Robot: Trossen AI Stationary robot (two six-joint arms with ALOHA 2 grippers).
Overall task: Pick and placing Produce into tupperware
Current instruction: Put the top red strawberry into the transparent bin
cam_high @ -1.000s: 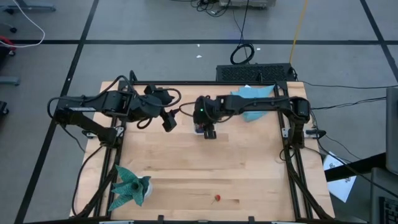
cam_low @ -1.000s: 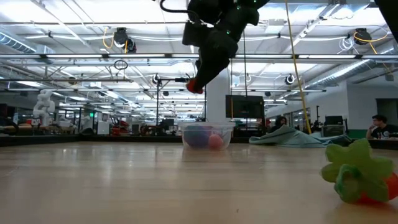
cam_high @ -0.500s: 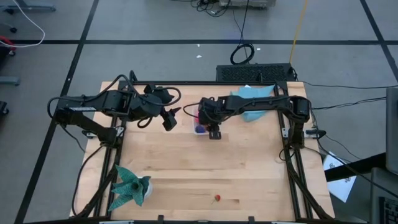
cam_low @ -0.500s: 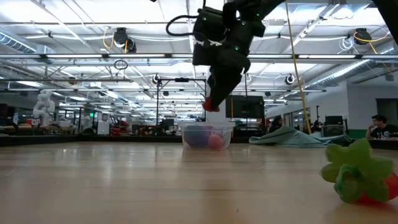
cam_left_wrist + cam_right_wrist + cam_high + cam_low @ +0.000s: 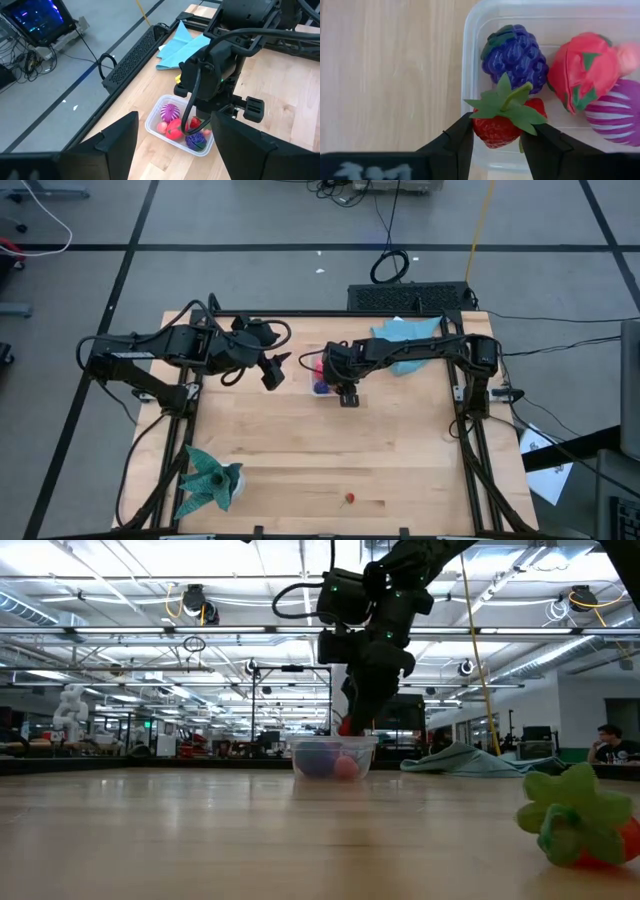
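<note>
The tupperware (image 5: 321,376) is a small clear tub at the table's far middle. It holds a purple grape cluster (image 5: 514,52), a red-pink fruit (image 5: 582,70) and a purple striped one (image 5: 615,112). My right gripper (image 5: 344,385) hangs over the tub's edge (image 5: 334,743), shut on a red strawberry (image 5: 502,125) with a green leaf cap. My left gripper (image 5: 277,369) hovers open just left of the tub. Another tiny red fruit (image 5: 349,499) lies near the table's near edge. My right gripper pinches the strawberry's red body (image 5: 490,131) between its two fingers (image 5: 455,142), coming from above and pointing down. The leaf cap (image 5: 506,105) faces up toward the wrist. The strawberry (image 5: 345,726) is lifted clear, about level with the tub's rim, over one corner of it.
A light blue cloth (image 5: 405,340) lies at the far right, behind the tub. A teal-green leafy thing (image 5: 210,480) sits near the near left corner. Bare wood stretches across the table's middle.
My right gripper has come down with the strawberry and shifted a little toward the table's right, from well above the tub to its rim. It has stayed shut on the fruit. The tub, earlier covered in the high view, now shows beside the gripper.
</note>
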